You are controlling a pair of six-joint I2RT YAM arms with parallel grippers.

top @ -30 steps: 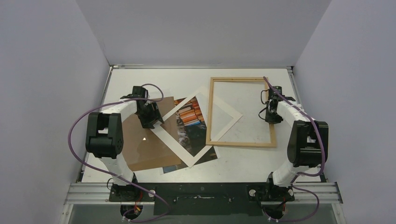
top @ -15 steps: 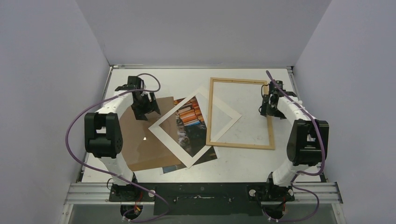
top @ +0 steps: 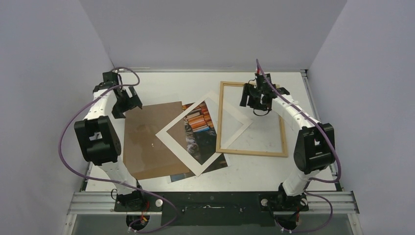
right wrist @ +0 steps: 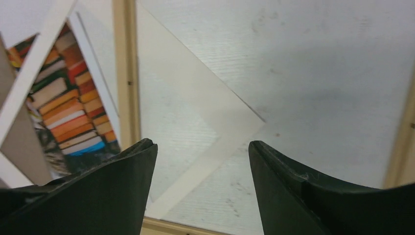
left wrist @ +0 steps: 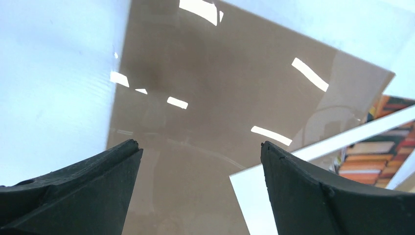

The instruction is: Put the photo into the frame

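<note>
White table (top: 293,166), scuffed in places. Brown board (top: 147,142) flat at left, slightly askew. Photo (top: 198,132) beside it at centre, tilted, near corner poking out toward front edge; whether it overlaps board cannot be told. White mat (top: 181,151) lying diamond-wise across board and photo, right corner resting on table. Wooden frame (top: 252,151) flat at right, left rail crossing over mat corner, bare table showing inside.
</note>
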